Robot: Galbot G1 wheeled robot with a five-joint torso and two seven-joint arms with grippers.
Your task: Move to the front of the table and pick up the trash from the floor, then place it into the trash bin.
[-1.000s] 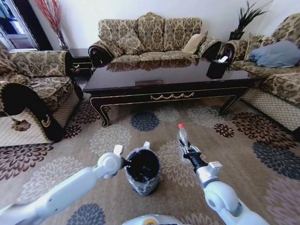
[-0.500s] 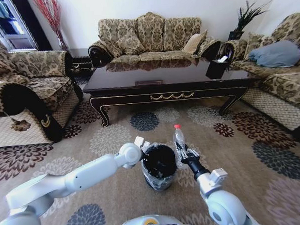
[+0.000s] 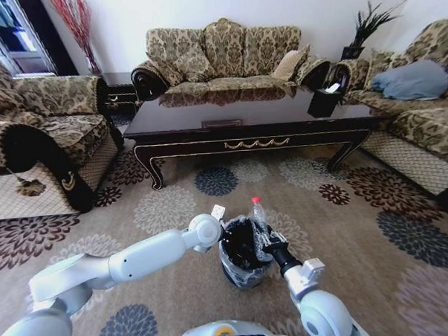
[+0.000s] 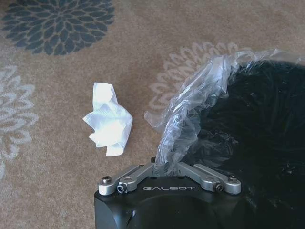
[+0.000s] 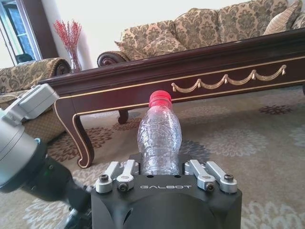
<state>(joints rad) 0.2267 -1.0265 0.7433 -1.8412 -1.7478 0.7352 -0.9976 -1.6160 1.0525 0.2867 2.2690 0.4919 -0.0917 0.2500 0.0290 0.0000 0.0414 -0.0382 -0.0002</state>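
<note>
— What do we have at the trash bin (image 3: pixel 242 250)?

— We see it standing on the carpet (image 3: pixel 375 228) in front of the table (image 3: pixel 252 121), lined with a shiny clear bag (image 4: pixel 190 114). The left gripper (image 4: pixel 167 168) is clamped on a fold of that bag at the bin's rim, on the side toward the left armchair (image 3: pixel 36 131).

— Anything inside the bin?

— We cannot tell; its inside reads as plain black in both the head and left wrist views.

— And the bottle?

— The right gripper (image 5: pixel 166 172) grasps the clear bottle (image 5: pixel 159 136) by its lower body, red cap (image 5: pixel 160 98) up and upright. From the head view it sits right at the bin's rim, on the side away from the left arm, cap above the rim. The bottle's base is hidden behind the gripper body.

— Other trash?

— A crumpled white tissue (image 4: pixel 108 119) lies on the carpet just beside the bin, apart from the bag.
</note>
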